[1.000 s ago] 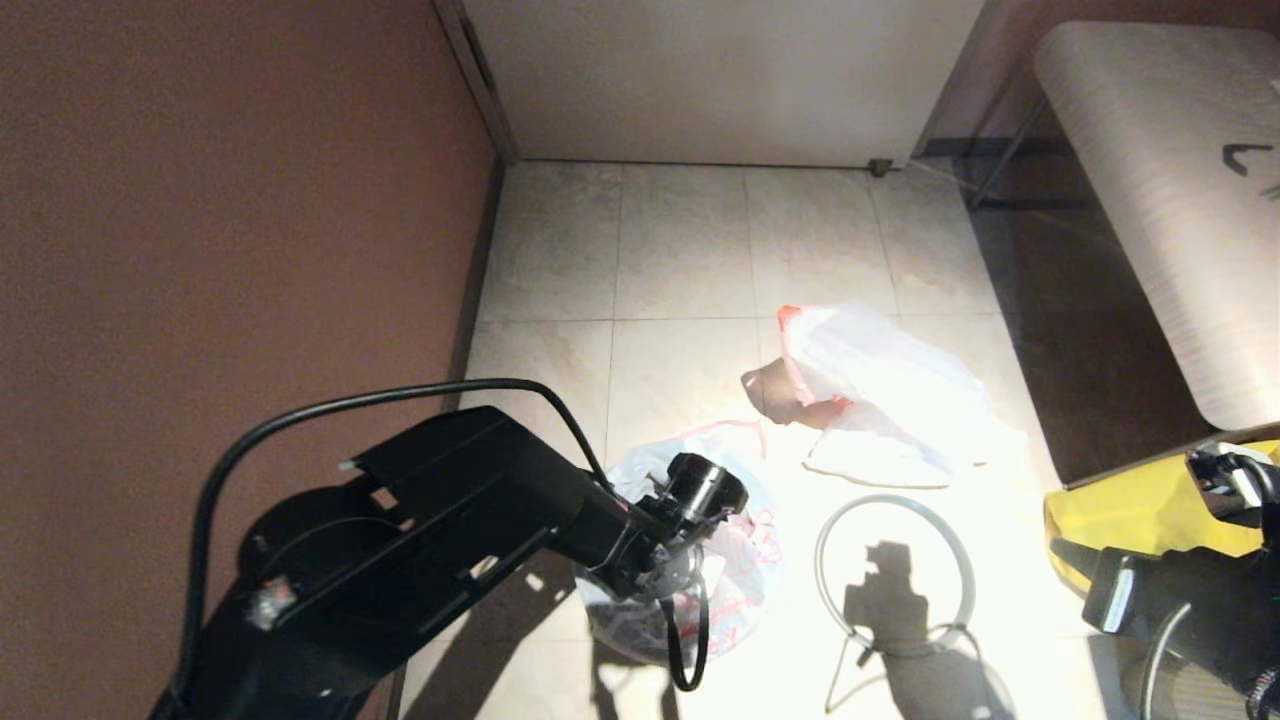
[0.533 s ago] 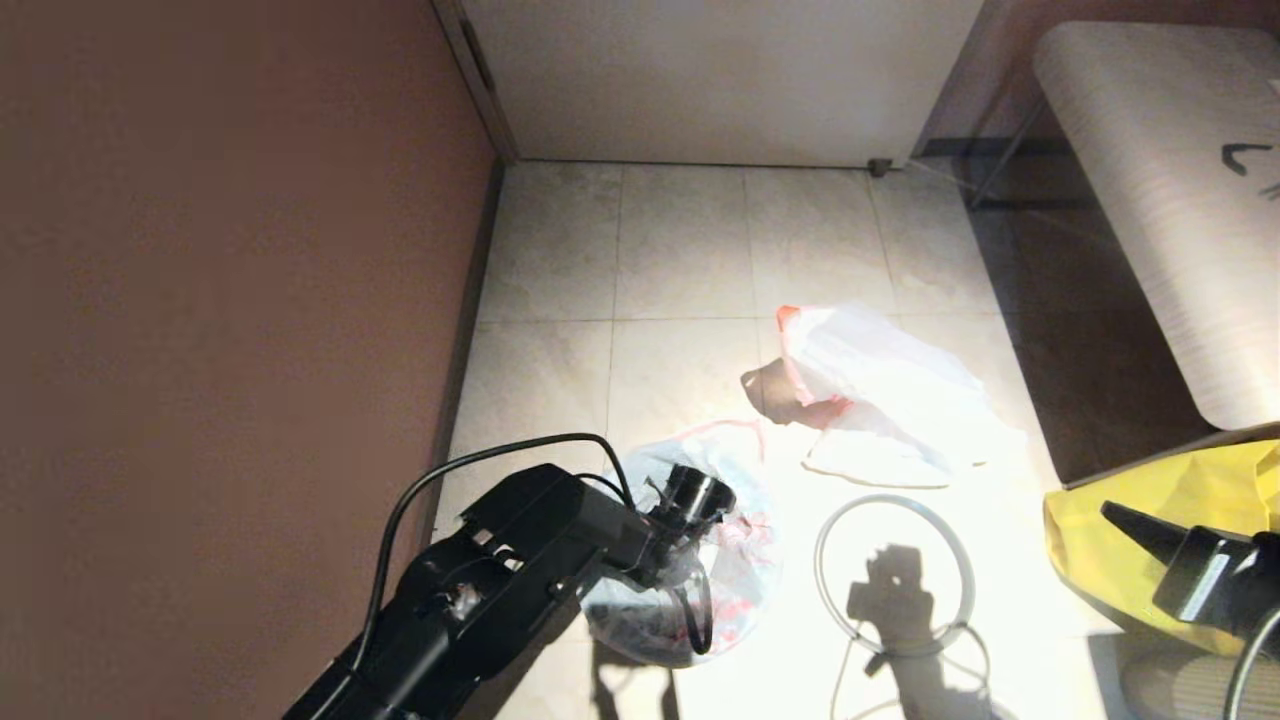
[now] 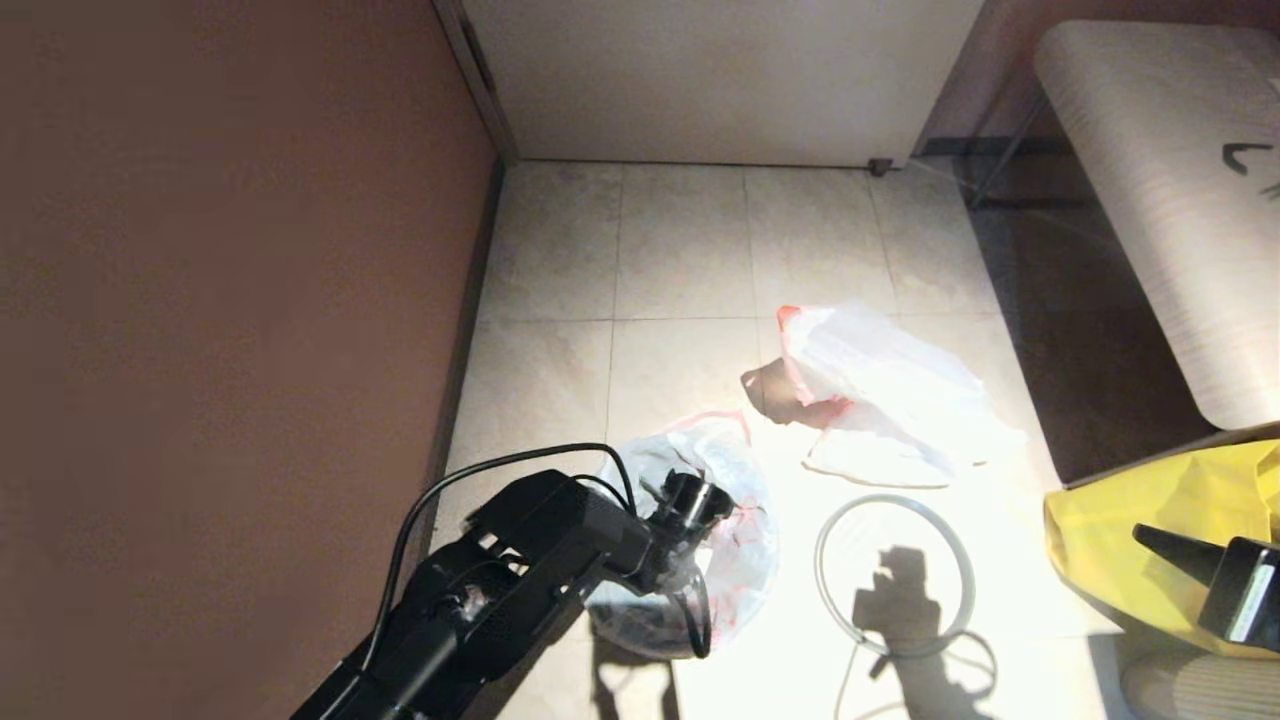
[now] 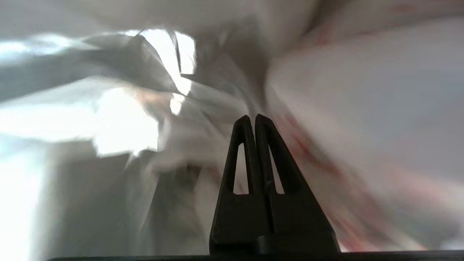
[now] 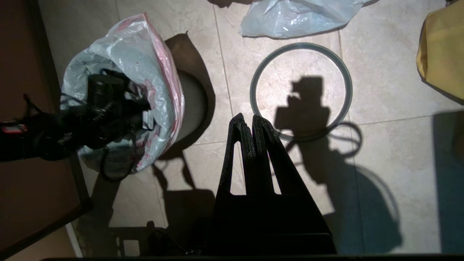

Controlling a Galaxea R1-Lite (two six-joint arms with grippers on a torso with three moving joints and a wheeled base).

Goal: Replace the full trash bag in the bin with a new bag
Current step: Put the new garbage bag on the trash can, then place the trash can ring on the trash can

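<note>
New bag [image 3: 735, 520] with red print: draped in and over bin [image 5: 194, 103], mouth open. Left gripper [image 4: 255, 117]: down inside that bag, fingers pressed together, bare of film. Grey hoop [image 3: 893, 572]: flat on floor just right of bin, off its rim. Full trash bag [image 3: 890, 400]: lying on tiles beyond hoop, farther from robot than bin. Right gripper [image 5: 246, 119]: clenched on nothing, raised above floor well to the right of bin. Yellow bag [image 3: 1150, 530]: far right of bin.
</note>
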